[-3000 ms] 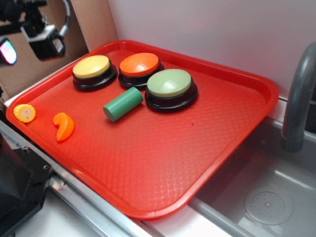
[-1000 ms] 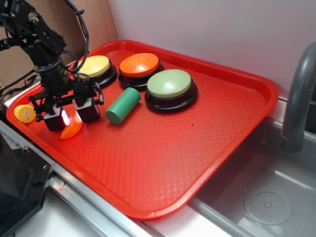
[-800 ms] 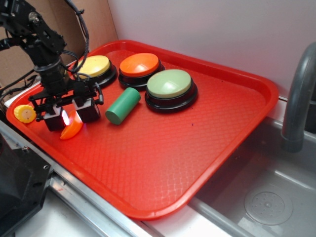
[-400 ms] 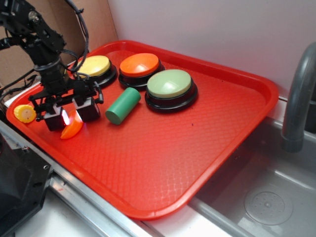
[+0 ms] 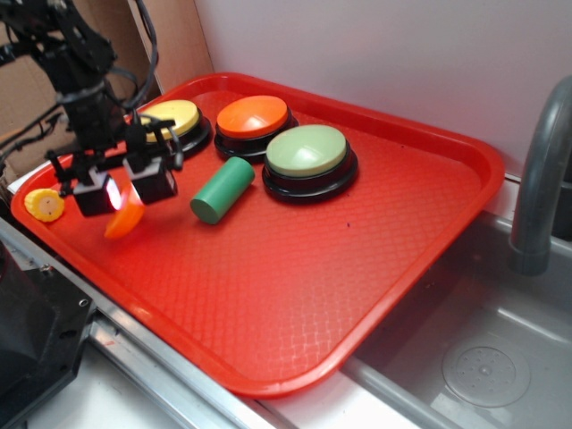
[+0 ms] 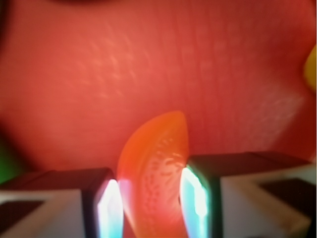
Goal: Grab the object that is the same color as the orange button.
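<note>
Gripper (image 5: 118,190) pinching orange wedge (image 6: 154,168) between both pads, clear of red tray (image 5: 295,295). Recommended: firm squeeze, vertical lift, yellow corn piece (image 5: 43,206) at nine o'clock avoided.

The arm (image 5: 76,63) is matte black, built of blocky jointed segments; loose black cables (image 5: 147,40) loop off it toward one o'clock; the gripper (image 5: 122,189) ends in two square black fingers (image 5: 150,181) on a black crossbar; in the wrist view each finger (image 6: 233,198) shows a pale grey outer face, and the inner pads glow whitish-cyan.
</note>
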You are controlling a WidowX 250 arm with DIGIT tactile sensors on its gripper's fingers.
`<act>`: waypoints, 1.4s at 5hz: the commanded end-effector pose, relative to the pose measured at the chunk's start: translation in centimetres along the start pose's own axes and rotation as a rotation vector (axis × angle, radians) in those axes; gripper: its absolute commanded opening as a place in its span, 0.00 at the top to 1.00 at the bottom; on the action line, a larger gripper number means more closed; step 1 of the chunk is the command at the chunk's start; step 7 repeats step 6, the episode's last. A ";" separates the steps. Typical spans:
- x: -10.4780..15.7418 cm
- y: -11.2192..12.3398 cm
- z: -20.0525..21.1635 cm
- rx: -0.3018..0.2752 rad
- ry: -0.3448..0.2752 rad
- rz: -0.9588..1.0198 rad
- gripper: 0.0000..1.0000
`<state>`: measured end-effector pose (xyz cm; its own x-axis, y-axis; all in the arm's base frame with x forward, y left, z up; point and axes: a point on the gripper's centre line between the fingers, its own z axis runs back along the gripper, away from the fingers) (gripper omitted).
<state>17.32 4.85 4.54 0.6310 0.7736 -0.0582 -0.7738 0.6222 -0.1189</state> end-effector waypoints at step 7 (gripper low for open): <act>-2.8 -2.2 14.0 -0.012 0.018 -0.715 1.00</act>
